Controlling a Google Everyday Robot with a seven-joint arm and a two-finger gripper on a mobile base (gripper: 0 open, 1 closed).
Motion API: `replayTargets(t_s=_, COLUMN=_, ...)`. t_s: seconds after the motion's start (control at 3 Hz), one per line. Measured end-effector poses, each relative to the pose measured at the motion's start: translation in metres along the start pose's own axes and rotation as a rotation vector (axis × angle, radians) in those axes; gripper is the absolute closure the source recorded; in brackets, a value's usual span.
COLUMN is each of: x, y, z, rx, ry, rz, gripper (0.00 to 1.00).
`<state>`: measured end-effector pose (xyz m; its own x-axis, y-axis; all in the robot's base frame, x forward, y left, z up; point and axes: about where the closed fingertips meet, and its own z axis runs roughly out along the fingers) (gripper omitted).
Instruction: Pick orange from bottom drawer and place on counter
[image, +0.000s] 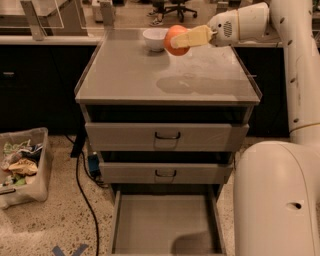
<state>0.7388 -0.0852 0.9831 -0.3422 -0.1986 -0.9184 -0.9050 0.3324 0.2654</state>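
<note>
My gripper (181, 39) is shut on the orange (173, 39), a small round bright-orange fruit, and holds it in the air above the far middle of the counter (130, 75). The arm reaches in from the upper right. The orange hangs just right of the white bowl (154, 38), and its shadow falls on the counter below. The bottom drawer (165, 225) is pulled open at the foot of the cabinet, and its flat grey floor is bare.
The two upper drawers (167, 136) with black handles are closed. A clear bin of clutter (20, 165) stands on the floor at the left. A black cable (82, 195) runs along the floor. My white base (277, 200) fills the lower right.
</note>
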Motion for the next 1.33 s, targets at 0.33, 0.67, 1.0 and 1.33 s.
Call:
replayTargets(t_s=0.33, x=0.007, y=-0.008, z=0.011, rx=0.021, ry=0.026, rz=0.006, gripper=1.0)
replayTargets(t_s=0.67, x=0.046, y=-0.025, z=0.038, rx=0.025, ry=0.085, rz=0.104, gripper=1.0)
replayTargets(t_s=1.0, x=0.047, y=-0.025, z=0.038, rx=0.024, ry=0.087, rz=0.105, gripper=1.0)
replayTargets(t_s=1.33, x=0.076, y=-0.027, z=0.065, rx=-0.012, ry=0.16, rz=0.141, gripper=1.0)
